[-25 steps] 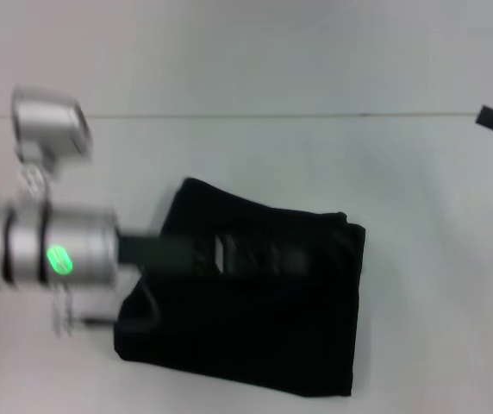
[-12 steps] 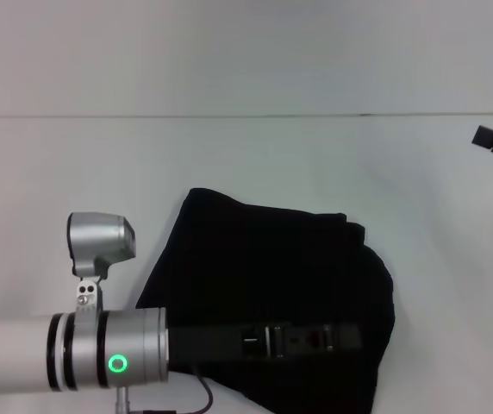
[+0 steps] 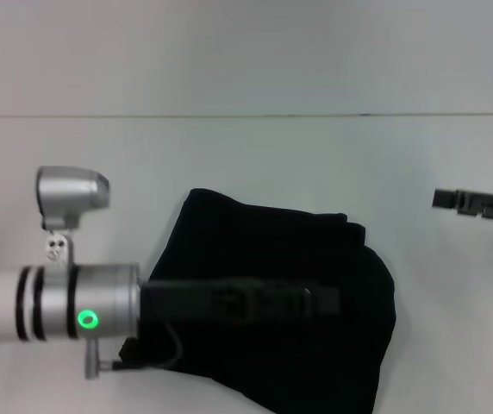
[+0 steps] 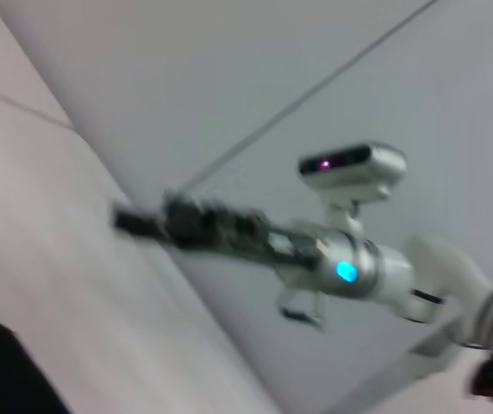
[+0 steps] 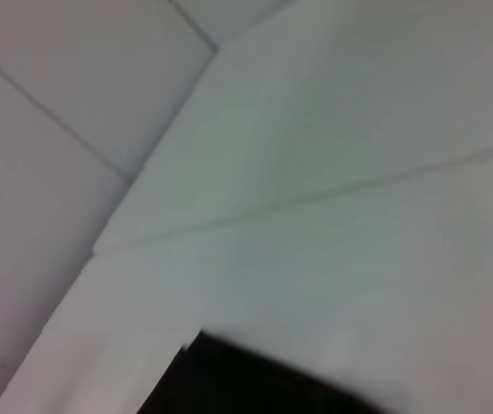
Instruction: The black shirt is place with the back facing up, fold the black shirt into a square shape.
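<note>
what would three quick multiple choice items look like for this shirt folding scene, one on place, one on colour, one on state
1. Where is the left gripper in the head view?
A. over the black shirt
B. off the table's far edge
C. beside the right gripper

2. What colour is the light on the left arm's wrist?
A. red
B. green
C. white

3. How does the black shirt lie?
A. spread flat with both sleeves out
B. hanging from a gripper
C. gathered into a compact folded shape on the table

Answers:
1. A, the dark gripper reaches across the cloth.
2. B, a green ring glows on the silver wrist.
3. C, no sleeves spread out, and the outline is roughly four-sided. The right gripper is off to the right, clear of the shirt.
</note>
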